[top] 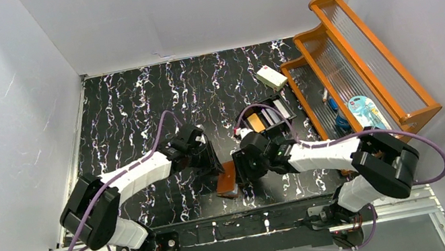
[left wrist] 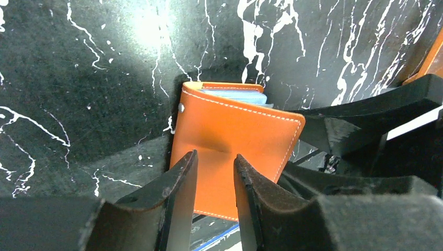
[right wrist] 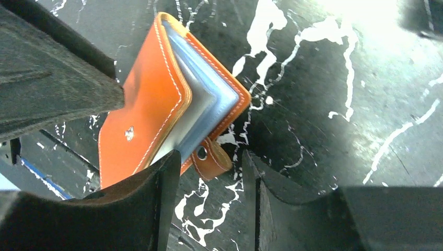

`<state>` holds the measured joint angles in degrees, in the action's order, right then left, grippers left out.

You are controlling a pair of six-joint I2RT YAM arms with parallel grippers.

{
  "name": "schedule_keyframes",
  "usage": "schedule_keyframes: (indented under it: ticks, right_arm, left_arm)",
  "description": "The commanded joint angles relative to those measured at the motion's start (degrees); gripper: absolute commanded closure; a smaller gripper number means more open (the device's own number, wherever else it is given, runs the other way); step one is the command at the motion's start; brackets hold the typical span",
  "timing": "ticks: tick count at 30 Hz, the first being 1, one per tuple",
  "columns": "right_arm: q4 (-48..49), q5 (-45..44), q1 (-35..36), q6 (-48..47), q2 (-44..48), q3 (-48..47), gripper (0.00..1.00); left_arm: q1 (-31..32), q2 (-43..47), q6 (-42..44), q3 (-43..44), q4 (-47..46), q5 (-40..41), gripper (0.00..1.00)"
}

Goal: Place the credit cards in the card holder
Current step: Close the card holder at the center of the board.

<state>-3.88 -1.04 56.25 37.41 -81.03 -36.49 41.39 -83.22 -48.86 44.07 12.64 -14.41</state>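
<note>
The card holder, orange-brown leather, stands half open on the dark mat between my two grippers. Its stitched outer cover takes up the middle of the left wrist view. My left gripper is narrowly open right over that cover, nothing pinched in the gap. From the right wrist I see pale blue-grey slots and the snap tab. My right gripper is open just below the tab, one finger overlapping the holder's lower edge. Credit cards, orange and white, lie in a black box behind the right gripper.
The black compartmented box sits just behind the right wrist. A thick white block lies farther back. An orange wooden rack with ribbed glass stands along the right side, holding small items. White walls close in the mat.
</note>
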Motion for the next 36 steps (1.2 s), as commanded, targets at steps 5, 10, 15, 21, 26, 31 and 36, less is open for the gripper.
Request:
schedule_keyframes:
  ticks: [5, 10, 15, 21, 26, 31, 36]
  right_arm:
    - [-4.34, -1.83, 0.07, -6.11, -4.65, -5.20, 0.47]
    - [-10.52, -5.71, 0.08, -3.56, -3.02, -5.86, 0.53]
    - [-13.12, -7.02, 0.04, -0.79, -0.07, -4.48, 0.56]
    - [-14.82, -9.12, 0.00, 1.23, 0.97, -4.05, 0.60]
    - [-14.43, -10.12, 0.00, 3.40, 2.63, -2.74, 0.63]
    - [-14.36, -10.77, 0.00, 4.65, 4.11, -1.47, 0.65]
    - [-13.74, -11.27, 0.00, 4.57, 5.35, -0.77, 0.65]
  left_arm:
    - [0.17, -0.39, -0.27, 1.46, 1.42, -2.46, 0.70]
    - [0.17, 0.52, 0.23, 2.10, -0.66, -3.78, 0.71]
    - [0.18, -0.75, 0.29, 1.39, -4.13, -3.83, 0.72]
    - [0.59, -3.97, 1.21, 0.65, -4.87, -3.51, 0.72]
    - [0.78, -4.98, 1.48, 1.00, -4.38, -3.12, 0.72]
    - [0.98, -3.79, 1.47, 2.79, -2.05, -2.20, 0.72]
    - [1.33, -1.16, -0.06, 5.28, -4.08, -4.94, 0.72]
